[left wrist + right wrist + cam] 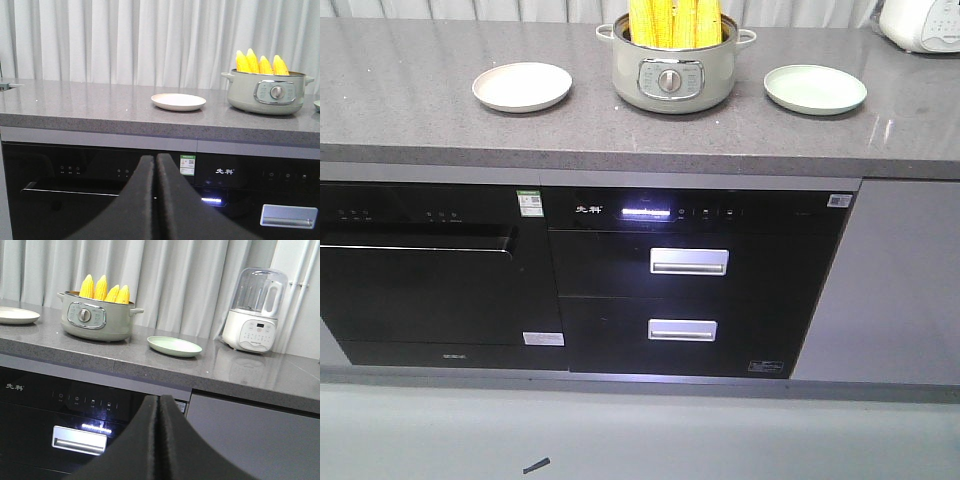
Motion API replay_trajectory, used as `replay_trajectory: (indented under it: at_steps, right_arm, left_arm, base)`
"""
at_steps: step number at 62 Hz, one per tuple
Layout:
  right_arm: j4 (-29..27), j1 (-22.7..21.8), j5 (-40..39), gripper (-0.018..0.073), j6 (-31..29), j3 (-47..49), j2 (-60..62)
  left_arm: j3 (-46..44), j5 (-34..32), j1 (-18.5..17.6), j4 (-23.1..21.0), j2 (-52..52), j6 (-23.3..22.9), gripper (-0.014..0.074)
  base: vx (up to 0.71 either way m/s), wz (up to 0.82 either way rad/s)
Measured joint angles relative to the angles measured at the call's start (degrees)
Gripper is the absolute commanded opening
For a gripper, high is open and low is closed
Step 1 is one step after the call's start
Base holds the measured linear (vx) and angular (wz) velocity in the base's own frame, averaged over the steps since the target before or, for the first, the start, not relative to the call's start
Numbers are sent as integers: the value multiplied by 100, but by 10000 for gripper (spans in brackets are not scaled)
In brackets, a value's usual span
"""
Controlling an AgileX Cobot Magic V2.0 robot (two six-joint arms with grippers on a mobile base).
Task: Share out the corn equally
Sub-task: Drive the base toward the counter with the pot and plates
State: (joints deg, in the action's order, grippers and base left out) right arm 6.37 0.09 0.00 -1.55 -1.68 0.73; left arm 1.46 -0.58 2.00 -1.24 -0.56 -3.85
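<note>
The corn [675, 22] stands in the pot [672, 75], plates [522, 86] flanking it. Your left gripper [155, 162] and right gripper [159, 402] are pressed together; a tapered tip may slip when pinched.

– What was the tabletop [420, 130] like?
– Grey speckled stone, smooth, with a dull sheen. The electric pot [628, 82] was glossy pale green, its dial panel [668, 77] shiny metal.
– The corn [675, 20]?
– Bumpy yellow kernels, faintly waxy.
– And the rest?
– The beige plate [521, 86] and green plate [815, 89] looked matt. The appliance fronts [605, 330] were glossy black glass with brushed-metal drawer handles [689, 261]. The curtain [125, 40] was white cloth. The blender [254, 310] had a clear jug on glossy white plastic. The left hand [155, 167] and right hand [159, 402] were matt black.
</note>
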Motion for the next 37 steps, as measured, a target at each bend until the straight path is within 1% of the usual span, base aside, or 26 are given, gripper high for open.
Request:
replay_trajectory:
  at_steps: [37]
  right_arm:
    - [0, 0, 0, -4, 0, 0, 0]
  left_arm:
    - [0, 0, 0, 0, 0, 0, -7]
  base:
    - [11, 1]
